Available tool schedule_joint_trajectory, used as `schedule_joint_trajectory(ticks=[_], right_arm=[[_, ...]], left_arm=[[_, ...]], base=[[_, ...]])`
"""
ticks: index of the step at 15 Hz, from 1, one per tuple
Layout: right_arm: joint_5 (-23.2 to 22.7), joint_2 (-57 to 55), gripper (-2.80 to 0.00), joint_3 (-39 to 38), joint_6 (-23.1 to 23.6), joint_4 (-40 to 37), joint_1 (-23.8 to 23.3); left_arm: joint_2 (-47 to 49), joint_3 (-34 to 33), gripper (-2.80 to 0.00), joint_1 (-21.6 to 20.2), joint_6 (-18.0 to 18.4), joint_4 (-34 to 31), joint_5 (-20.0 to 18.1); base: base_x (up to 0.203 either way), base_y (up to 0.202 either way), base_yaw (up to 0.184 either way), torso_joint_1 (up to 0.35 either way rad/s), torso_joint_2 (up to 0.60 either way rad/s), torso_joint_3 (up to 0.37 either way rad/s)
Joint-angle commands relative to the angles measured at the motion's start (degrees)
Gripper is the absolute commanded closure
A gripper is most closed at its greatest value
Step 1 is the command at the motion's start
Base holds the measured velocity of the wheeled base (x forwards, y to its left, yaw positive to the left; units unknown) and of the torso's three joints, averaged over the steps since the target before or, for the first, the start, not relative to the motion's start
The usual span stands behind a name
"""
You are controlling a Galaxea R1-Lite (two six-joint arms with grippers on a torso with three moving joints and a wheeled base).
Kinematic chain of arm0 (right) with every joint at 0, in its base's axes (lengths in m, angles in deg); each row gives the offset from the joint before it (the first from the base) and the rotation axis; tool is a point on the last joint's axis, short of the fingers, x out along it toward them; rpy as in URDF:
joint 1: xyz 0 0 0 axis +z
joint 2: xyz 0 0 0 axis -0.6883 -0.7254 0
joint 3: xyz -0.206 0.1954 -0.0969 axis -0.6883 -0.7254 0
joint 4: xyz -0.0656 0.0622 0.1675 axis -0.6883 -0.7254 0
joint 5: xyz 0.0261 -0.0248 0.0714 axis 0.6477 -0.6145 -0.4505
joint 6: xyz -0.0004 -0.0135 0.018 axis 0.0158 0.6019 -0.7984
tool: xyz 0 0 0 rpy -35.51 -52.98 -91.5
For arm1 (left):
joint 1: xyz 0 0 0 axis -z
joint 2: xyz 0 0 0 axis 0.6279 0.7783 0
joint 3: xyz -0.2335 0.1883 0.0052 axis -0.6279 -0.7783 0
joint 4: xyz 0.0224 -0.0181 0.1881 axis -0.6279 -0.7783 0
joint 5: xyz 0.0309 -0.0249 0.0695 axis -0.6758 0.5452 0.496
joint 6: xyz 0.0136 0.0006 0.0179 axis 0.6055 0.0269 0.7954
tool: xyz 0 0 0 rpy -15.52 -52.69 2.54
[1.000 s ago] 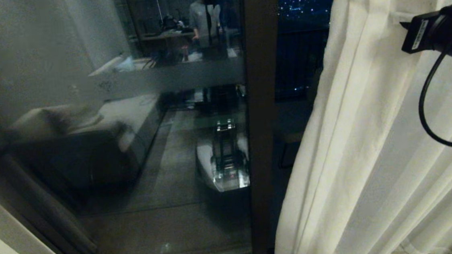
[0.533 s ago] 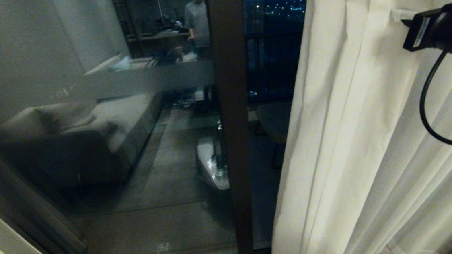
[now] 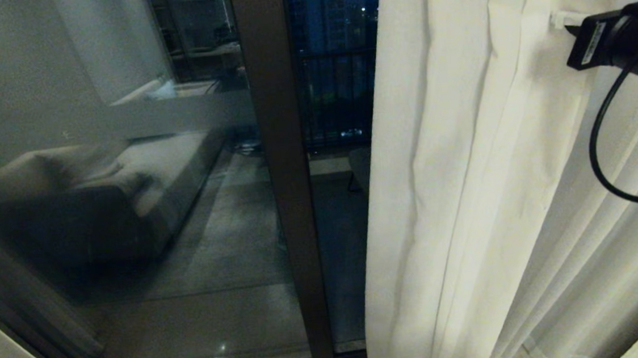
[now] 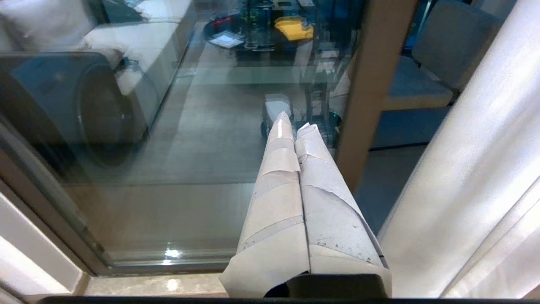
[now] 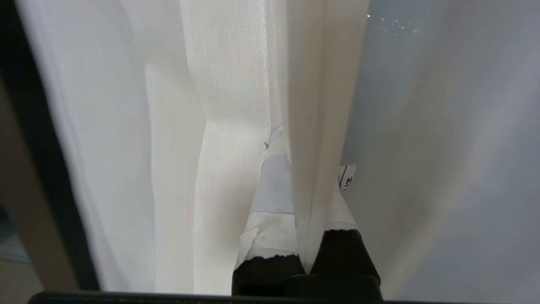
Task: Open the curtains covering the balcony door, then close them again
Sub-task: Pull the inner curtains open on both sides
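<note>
Right gripper [image 5: 306, 185]: closed on a pleat of the curtain, with the fold pinched between its two tape-wrapped fingers [image 5: 272, 198]; in the head view the black wrist, its looping cable [image 3: 601, 151] and part of a white-wrapped finger are seen, at the upper right, against the fabric.
Left gripper [image 4: 295, 135]: held low in front of the glass, nothing gripped; its two tape-wrapped fingers are pressed together along their full length.
Curtain [image 3: 468, 190]: a cream panel with soft vertical pleats is hung over the right part of the head view, its free edge falling just to the right of the dark post; a greyer sheer panel is also seen behind it to the right.
Balcony door [image 3: 185, 212]: the glass to the left of the curtain is uncovered; a dark vertical frame post [image 3: 282, 176] is set between the panes.
Reflections: a sofa and floor are mirrored in the left pane.
Outside: black balcony railing [image 3: 335, 92] and night lights are seen through the narrow strip between post and curtain.
Floor edge: a pale sill is seen below the door's bottom rail in the left wrist view.
</note>
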State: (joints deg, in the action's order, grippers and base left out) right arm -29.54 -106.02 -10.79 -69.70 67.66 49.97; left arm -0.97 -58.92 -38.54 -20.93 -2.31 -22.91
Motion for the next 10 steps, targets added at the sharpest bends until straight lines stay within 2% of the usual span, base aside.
schedule_joint_trajectory(ticks=[1, 10], right_arm=[[0.0, -0.2, 0.00, 0.0, 0.1, 0.1, 0.0], [0.0, -3.9, 0.00, 4.3, 0.1, 0.1, -0.1]], left_arm=[[0.0, 0.0, 0.00, 0.0, 0.0, 0.0, 0.0], [0.0, 0.0, 0.00, 0.0, -0.1, 0.0, 0.0]], base=[[0.000, -0.187, 0.002, 0.002, 0.00, 0.003], [0.000, -0.191, 0.000, 0.004, 0.00, 0.003]])
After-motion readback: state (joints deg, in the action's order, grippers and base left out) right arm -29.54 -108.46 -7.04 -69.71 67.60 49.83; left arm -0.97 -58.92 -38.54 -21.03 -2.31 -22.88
